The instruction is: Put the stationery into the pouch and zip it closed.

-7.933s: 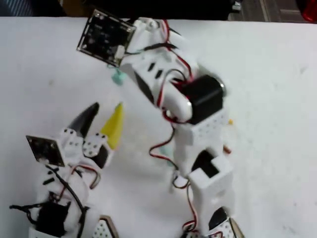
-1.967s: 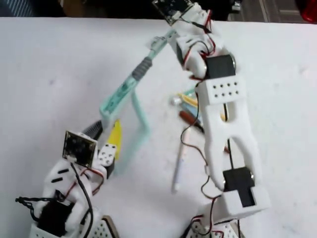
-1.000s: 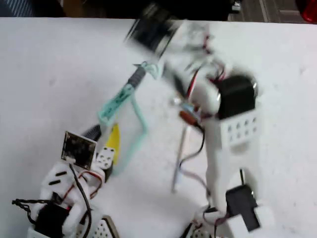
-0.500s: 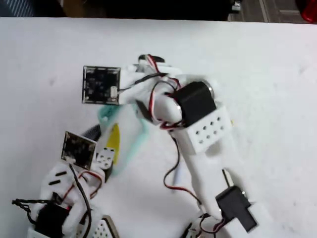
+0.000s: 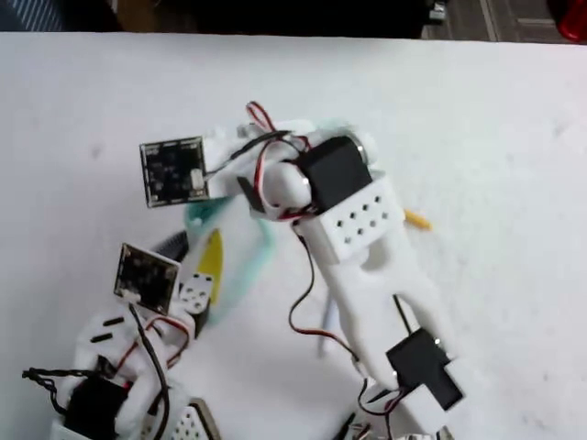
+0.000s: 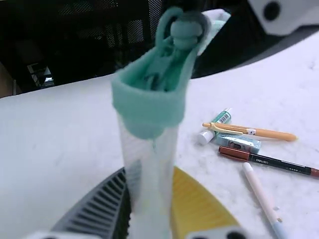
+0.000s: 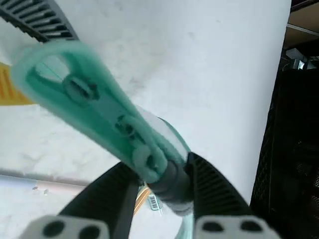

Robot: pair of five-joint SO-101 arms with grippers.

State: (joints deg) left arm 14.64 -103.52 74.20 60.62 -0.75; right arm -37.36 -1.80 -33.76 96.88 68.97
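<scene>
L end effector (image 6: 149, 179), R end effector (image 7: 160, 172) pinch pouch (image 6: 147, 104).

White table (image 5: 514, 137), black mesh bkgd (image 7: 294, 149), 1 red obj (image 5: 573, 14)

The white table (image 5: 514, 128) lies under soft, even light. Beyond its far edge the room is dark. A black mesh panel (image 7: 294, 149) stands behind the table, and a red object (image 5: 574, 15) sits past the far right corner.

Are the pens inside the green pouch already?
No, the pens lie loose on the table, beside the pouch and not in it.
</scene>
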